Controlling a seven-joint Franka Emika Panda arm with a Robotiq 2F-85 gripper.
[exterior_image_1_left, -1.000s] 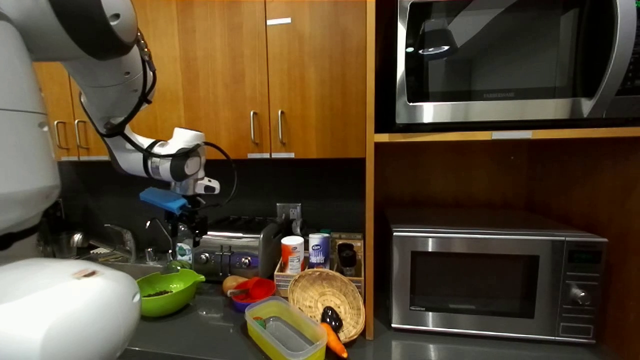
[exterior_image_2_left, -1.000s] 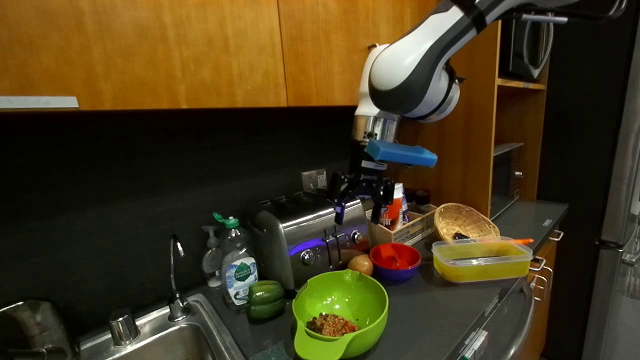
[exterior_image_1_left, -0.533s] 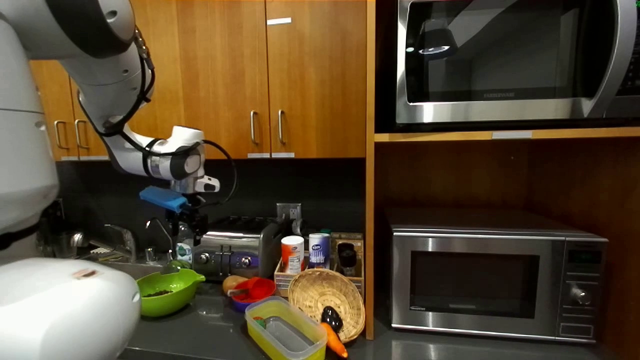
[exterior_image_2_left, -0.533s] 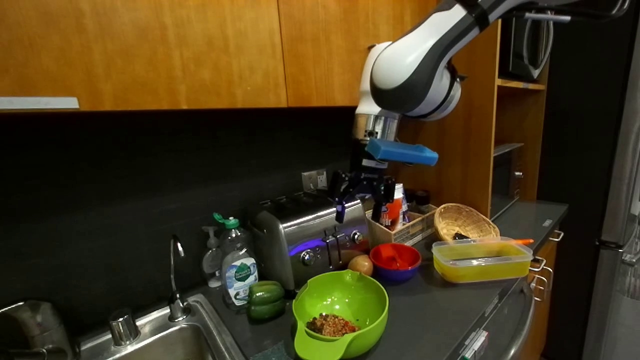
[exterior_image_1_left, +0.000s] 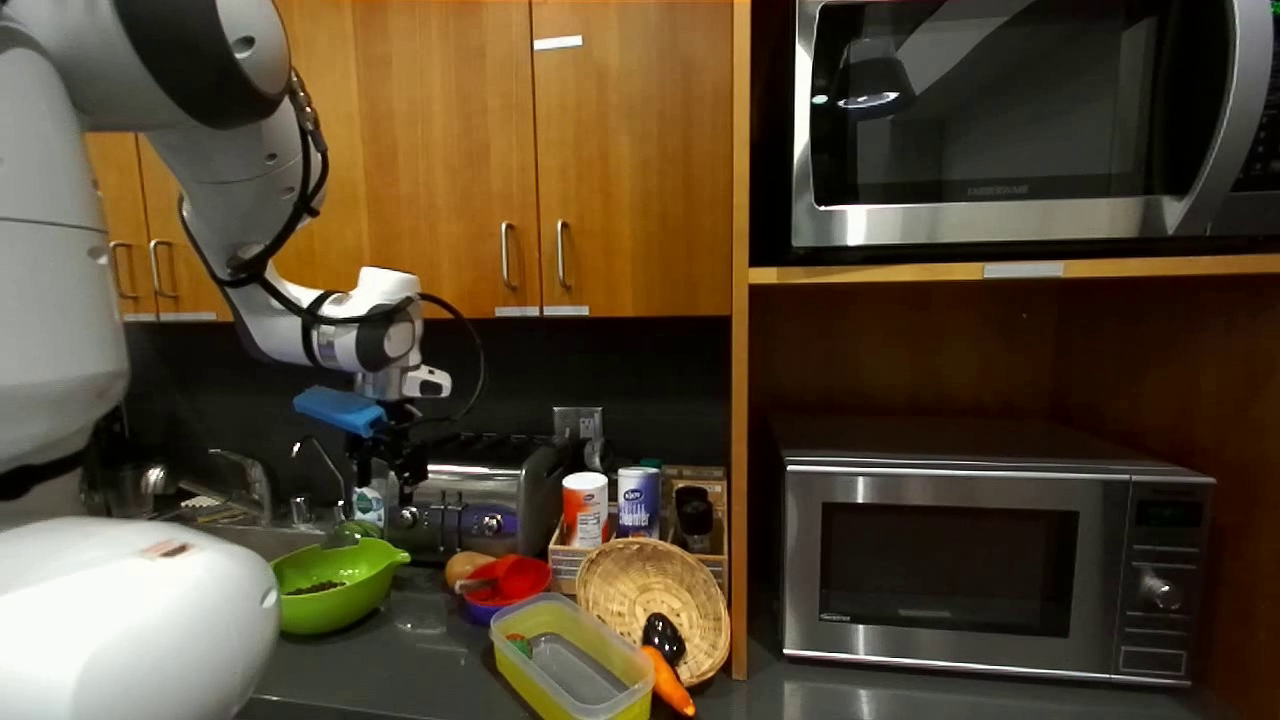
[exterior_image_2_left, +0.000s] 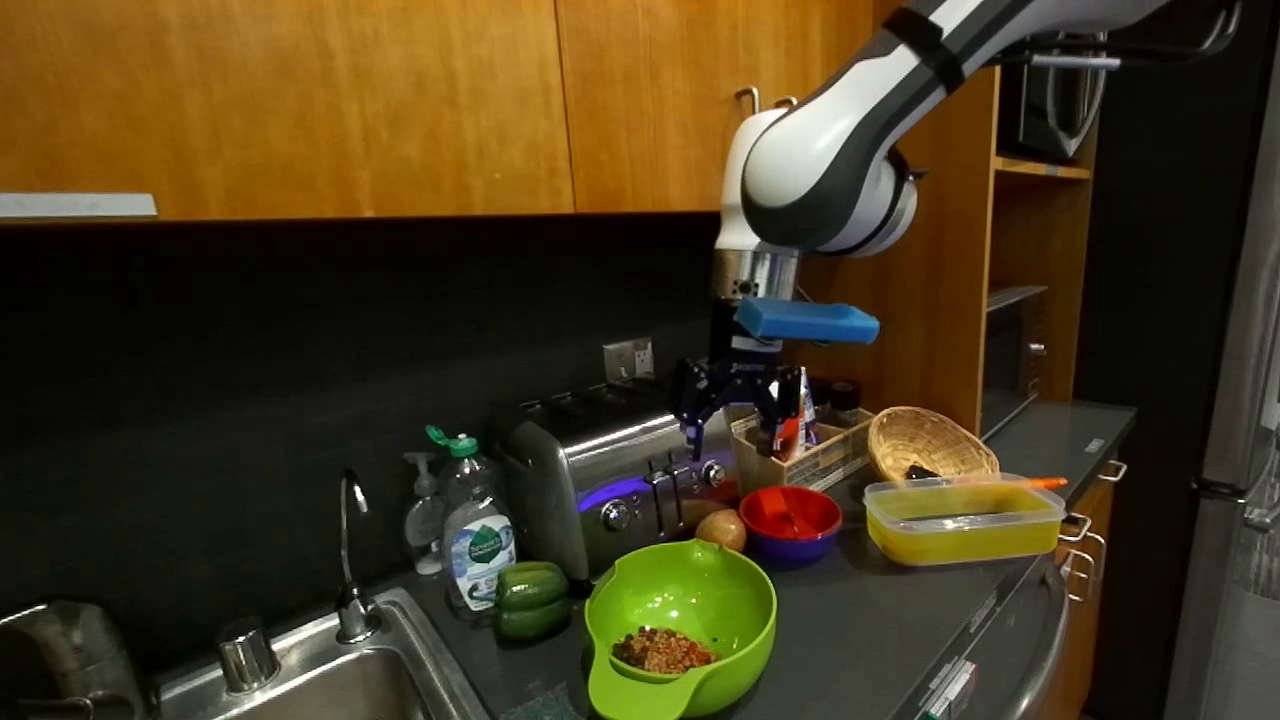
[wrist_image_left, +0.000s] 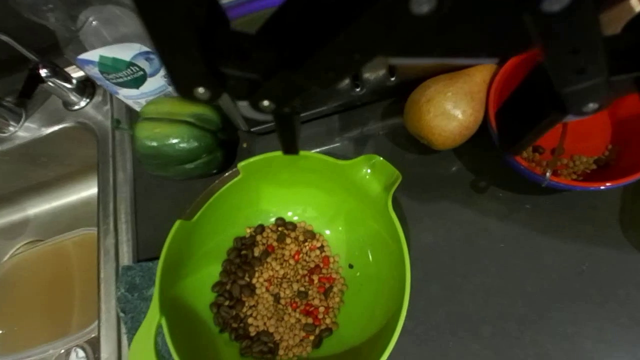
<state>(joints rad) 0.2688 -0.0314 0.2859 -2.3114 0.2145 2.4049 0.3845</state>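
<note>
- Wrist view: my pincer (wrist_image_left: 402, 145) reaches in from twelve o'clock, its tips spread wide, pinching nothing.
- What has just changed: in both exterior views I sit a little lower than half a second ago, while the things on the counter (wrist_image_left: 500, 280) lie where they lay.
- I take that dip to mean I am nearer what lies below but handling none of it; the work looks like an approach, without contact.
- The pear (wrist_image_left: 447, 110) shows between my tips, at two o'clock from the middle of the wrist view; in an exterior view the same pear (exterior_image_2_left: 722, 531) lies at my six o'clock, well below.
- The red bowl (wrist_image_left: 625, 115) is just beside the pear, at its three o'clock, with grains (wrist_image_left: 575, 167) in the bottom; whether the two touch I cannot tell.
- The green bowl (wrist_image_left: 377, 295) is toward seven o'clock in the wrist view, holding a heap of beans and lentils (wrist_image_left: 290, 280).
- Further round, the green pepper (wrist_image_left: 177, 142) sits between nine and ten o'clock, the soap bottle (wrist_image_left: 122, 72) at ten.
</note>
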